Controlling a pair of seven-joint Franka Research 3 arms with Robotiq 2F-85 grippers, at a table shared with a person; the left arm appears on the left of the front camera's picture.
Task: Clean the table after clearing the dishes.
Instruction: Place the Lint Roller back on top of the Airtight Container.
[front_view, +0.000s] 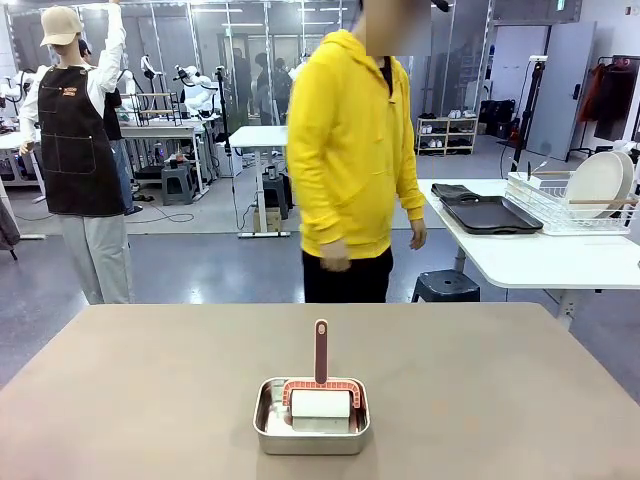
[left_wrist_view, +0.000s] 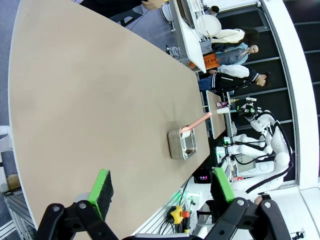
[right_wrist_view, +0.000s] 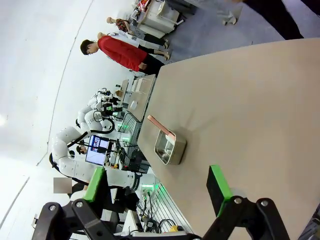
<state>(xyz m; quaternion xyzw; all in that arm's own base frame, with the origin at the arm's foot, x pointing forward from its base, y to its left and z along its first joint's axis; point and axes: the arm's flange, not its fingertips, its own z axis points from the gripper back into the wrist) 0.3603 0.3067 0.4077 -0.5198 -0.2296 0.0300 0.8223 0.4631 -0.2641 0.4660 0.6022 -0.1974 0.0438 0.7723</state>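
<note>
Counter (front_view: 150, 390) surface is bare of plates and trays; its taupe top carries one item, a small steel pan (front_view: 311, 428) near the robot's edge at centre. Dishes (front_view: 598, 183) stand in a wire rack (front_view: 560, 207) on the white side table (front_view: 540, 262) at the far right, with dark trays (front_view: 487, 213) just beside the rack, so the clearing stage appears complete. A roller-type cleaning tool (front_view: 320, 390) with a reddish handle rests in the pan, handle pointing away from the robot toward the person (front_view: 350, 160) in a yellow hoodie, who stands beyond the far edge with hands off the counter.

Left end effector (left_wrist_view: 160, 190) is released, green pads spread wide, hovering above the counter with nothing between them. Right end effector (right_wrist_view: 157, 187) is likewise released and empty, also high over the surface.

Judged step in hand: fetching the tool. Recommended approach is from above, closing across the narrow handle well clear of the pan rim, then lifting straight up so the pan is not dragged. Wiping should then proceed in overlapping strokes with even pressure.
</note>
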